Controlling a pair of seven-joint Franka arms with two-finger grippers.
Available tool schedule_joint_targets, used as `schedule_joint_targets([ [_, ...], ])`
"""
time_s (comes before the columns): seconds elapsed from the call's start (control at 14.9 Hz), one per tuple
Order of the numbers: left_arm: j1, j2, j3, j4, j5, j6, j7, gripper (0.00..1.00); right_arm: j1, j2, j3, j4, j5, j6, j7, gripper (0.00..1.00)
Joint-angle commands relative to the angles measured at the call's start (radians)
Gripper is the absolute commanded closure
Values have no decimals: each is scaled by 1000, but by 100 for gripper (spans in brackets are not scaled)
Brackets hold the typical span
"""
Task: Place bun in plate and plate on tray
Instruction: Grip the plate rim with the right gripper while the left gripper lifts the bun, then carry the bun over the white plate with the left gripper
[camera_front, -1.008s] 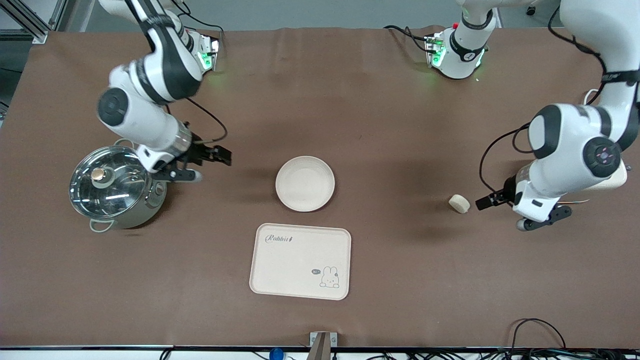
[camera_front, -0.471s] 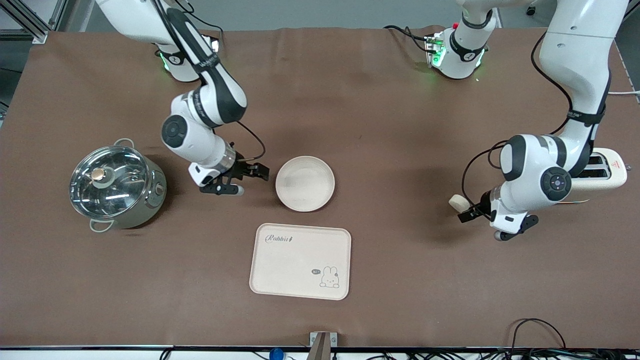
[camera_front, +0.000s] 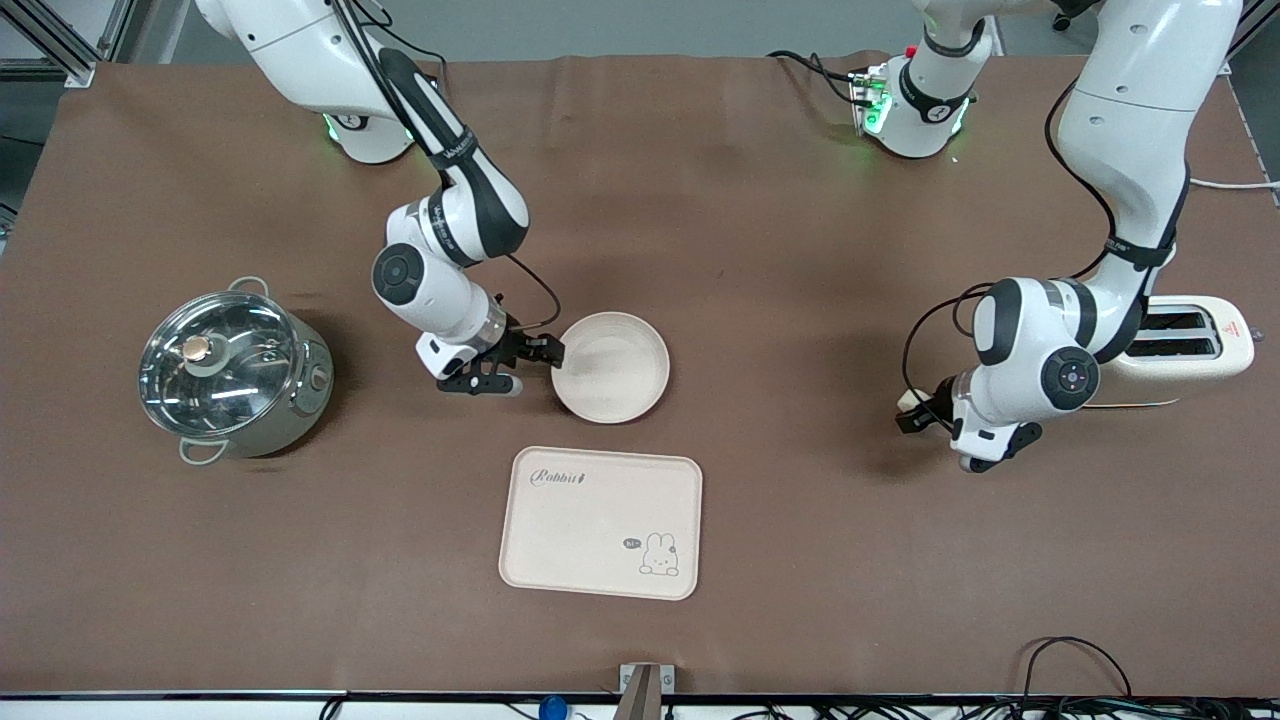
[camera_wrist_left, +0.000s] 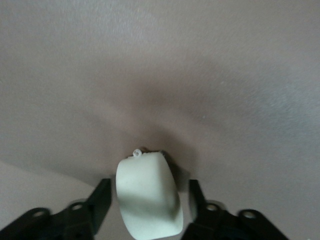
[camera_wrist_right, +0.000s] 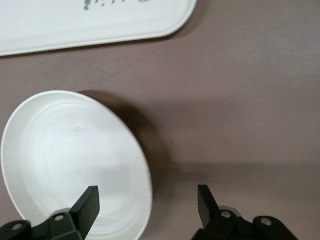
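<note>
The bun (camera_wrist_left: 147, 200) lies on the brown table between the fingers of my left gripper (camera_wrist_left: 148, 194), which is open around it with a gap on each side. In the front view my left gripper (camera_front: 918, 418) is low at the left arm's end of the table, and its hand covers only part of the bun. My right gripper (camera_front: 527, 368) is open and empty, with the plate's (camera_front: 620, 370) rim (camera_wrist_right: 145, 190) between its fingers (camera_wrist_right: 90, 202). The tray (camera_front: 600, 520) lies nearer to the front camera than the plate and holds nothing.
A steel pot with a glass lid (camera_front: 230, 370) stands at the right arm's end of the table. A cream toaster (camera_front: 1195, 345) stands at the left arm's end, beside the left arm.
My right gripper has moved from beside the pot to the plate's rim. My left gripper has moved over the bun and now straddles it. The bun, plate and tray have not moved.
</note>
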Motion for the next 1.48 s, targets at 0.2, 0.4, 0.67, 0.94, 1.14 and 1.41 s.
schedule_joint_targets([
  [0.2, -3, -31, -68, -13, -10, -26, -100, 78, 46, 68, -11, 66, 23, 12, -12, 36],
  [0.4, -3, -63, -219, 8, -10, -43, -278, 77, 44, 85, -12, 69, 13, 13, -17, 39],
  [0.67, -77, -36, -348, 83, -7, -43, -507, 75, 41, 91, -12, 67, 10, 13, -19, 57],
  [0.94, -268, 62, -343, 215, -7, -34, -711, 74, 38, 94, -12, 66, 10, 13, -22, 72],
  [1.14, -354, 139, -340, 289, -7, -6, -777, 73, 38, 100, -12, 67, 10, 19, -22, 75],
  [1.41, -420, 206, -317, 301, -7, 135, -820, 67, 40, 110, -12, 67, 10, 25, -22, 87],
])
